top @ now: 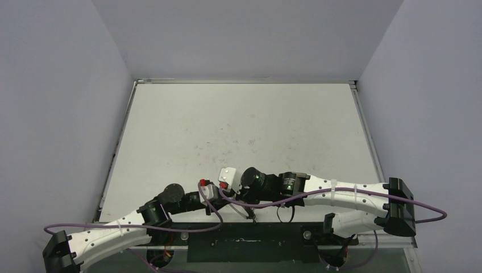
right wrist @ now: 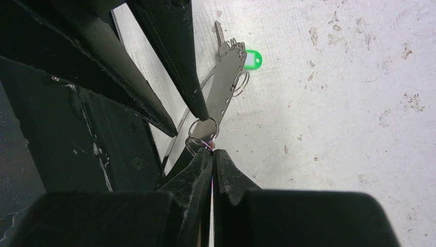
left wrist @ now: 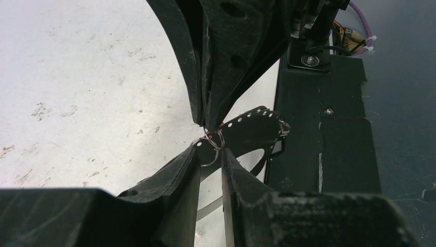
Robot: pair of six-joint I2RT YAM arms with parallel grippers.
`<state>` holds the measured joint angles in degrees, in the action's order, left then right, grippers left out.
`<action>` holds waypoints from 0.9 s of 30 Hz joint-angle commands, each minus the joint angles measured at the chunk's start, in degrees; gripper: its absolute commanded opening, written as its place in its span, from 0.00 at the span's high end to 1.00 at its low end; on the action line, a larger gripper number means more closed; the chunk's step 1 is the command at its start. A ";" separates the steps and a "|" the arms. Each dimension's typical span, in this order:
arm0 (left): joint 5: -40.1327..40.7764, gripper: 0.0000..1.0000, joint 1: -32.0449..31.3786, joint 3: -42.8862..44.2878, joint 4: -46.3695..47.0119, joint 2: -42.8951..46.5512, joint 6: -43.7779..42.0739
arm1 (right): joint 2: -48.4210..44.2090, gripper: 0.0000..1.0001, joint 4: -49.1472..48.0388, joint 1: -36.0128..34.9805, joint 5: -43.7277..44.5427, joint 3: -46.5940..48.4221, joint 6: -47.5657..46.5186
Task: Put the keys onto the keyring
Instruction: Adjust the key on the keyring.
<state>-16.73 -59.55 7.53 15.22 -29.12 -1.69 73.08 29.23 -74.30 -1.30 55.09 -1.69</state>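
As threading is attempted, a small ring is pinched by the right claw.
Left claw is slightly open; next, the ring likely needs prying apart.

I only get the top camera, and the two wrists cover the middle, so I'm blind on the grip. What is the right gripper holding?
Observer: The right gripper is shut, pinching small rings at its tips; a sliver of red shows there.
Operator: And the left one?
Observer: The left gripper meets it tip to tip, jaws apart with one of those rings between them; I cannot tell whether it grips.
Operator: Where is the green key?
Observer: The green-tagged key is at the end of the keyring away from the grippers; whether it is threaded on, I cannot tell.
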 commanded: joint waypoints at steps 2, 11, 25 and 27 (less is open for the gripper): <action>-1.73 0.80 -0.26 0.10 6.39 -0.60 4.05 | -1.93 1.00 -3.47 -0.57 2.22 1.59 0.98; -2.30 0.83 -0.56 -0.97 11.03 -2.67 4.95 | -2.15 1.00 -4.08 -1.17 2.09 1.70 1.16; 0.64 0.83 -0.57 -0.58 9.65 -5.60 3.92 | -3.61 1.00 -5.27 -1.42 1.74 1.28 1.08; 0.59 0.85 -0.57 -0.56 10.07 -5.56 3.81 | -3.73 1.00 -5.40 -1.39 1.74 1.20 1.03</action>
<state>-16.88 -59.92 6.35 23.33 -34.59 2.44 72.23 27.73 -75.16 -0.73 55.07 -0.89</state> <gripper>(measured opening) 0.172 0.025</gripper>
